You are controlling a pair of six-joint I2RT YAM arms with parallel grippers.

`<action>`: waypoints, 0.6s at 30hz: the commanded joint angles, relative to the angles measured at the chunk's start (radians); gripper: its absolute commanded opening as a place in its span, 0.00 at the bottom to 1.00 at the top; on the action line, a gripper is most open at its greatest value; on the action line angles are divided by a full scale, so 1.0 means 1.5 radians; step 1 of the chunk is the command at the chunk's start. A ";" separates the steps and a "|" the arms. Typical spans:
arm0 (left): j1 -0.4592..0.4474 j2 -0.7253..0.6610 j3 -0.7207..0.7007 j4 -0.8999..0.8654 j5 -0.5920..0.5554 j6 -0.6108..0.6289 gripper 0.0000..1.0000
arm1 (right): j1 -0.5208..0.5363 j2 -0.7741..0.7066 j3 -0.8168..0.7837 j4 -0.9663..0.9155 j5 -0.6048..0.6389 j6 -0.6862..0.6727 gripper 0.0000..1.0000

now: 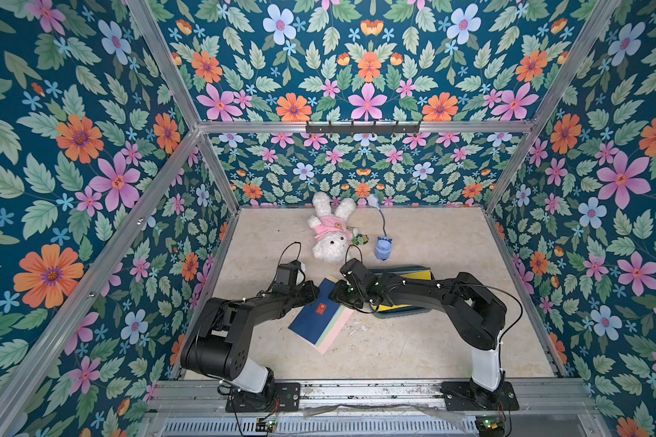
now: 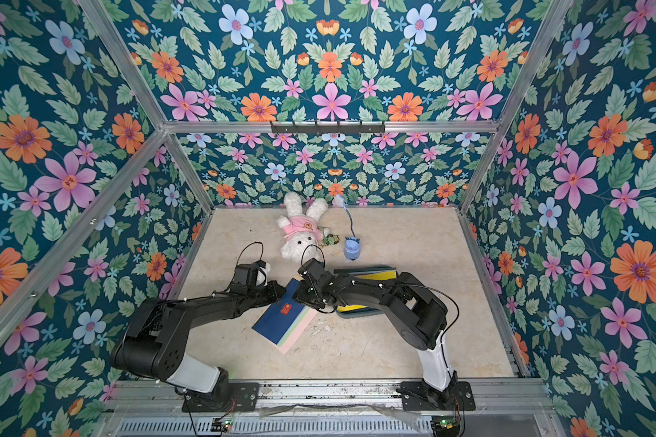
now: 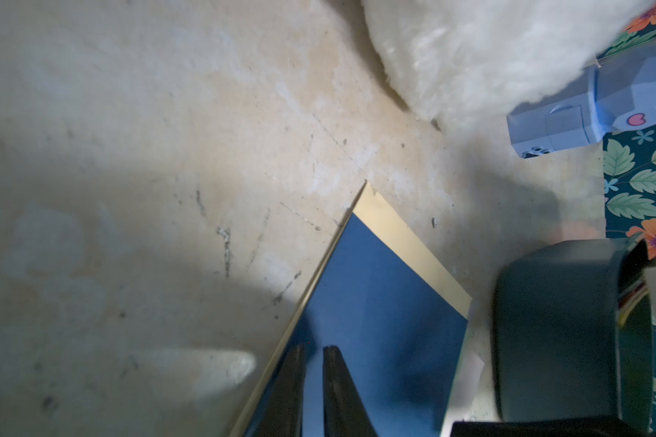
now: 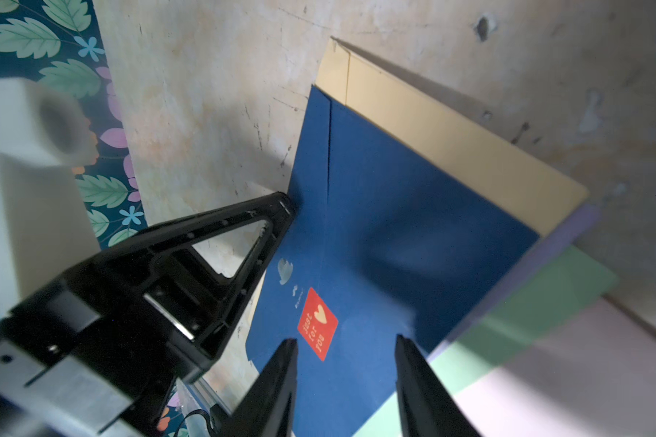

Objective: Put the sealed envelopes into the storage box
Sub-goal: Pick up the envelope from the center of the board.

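A fanned stack of sealed envelopes lies mid-table, with a navy envelope on top bearing a red sticker. Cream, lilac, green and pink envelopes peek out beneath it. The teal storage box sits to the right under my right arm, with a yellow envelope inside. My left gripper is shut to a thin slit, its tips resting on the navy envelope's edge. My right gripper hovers open over the sticker, holding nothing.
A white plush rabbit in a pink shirt lies behind the stack. A small light-blue toy with a cord stands beside it. Floral walls close off the left, right and back of the table.
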 commanded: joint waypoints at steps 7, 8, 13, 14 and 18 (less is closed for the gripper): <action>-0.001 0.008 -0.004 -0.067 -0.022 0.012 0.17 | 0.007 0.004 -0.018 -0.011 0.008 0.000 0.47; 0.000 0.009 -0.004 -0.067 -0.022 0.013 0.17 | 0.007 0.007 -0.018 -0.007 0.006 0.002 0.47; 0.000 0.009 -0.003 -0.068 -0.021 0.014 0.16 | 0.007 0.012 -0.003 -0.005 -0.002 0.002 0.47; 0.000 0.009 -0.004 -0.068 -0.021 0.013 0.16 | 0.007 0.014 0.002 -0.006 -0.003 0.002 0.46; -0.001 0.008 -0.005 -0.068 -0.022 0.013 0.16 | 0.007 0.011 0.016 -0.012 -0.008 0.000 0.47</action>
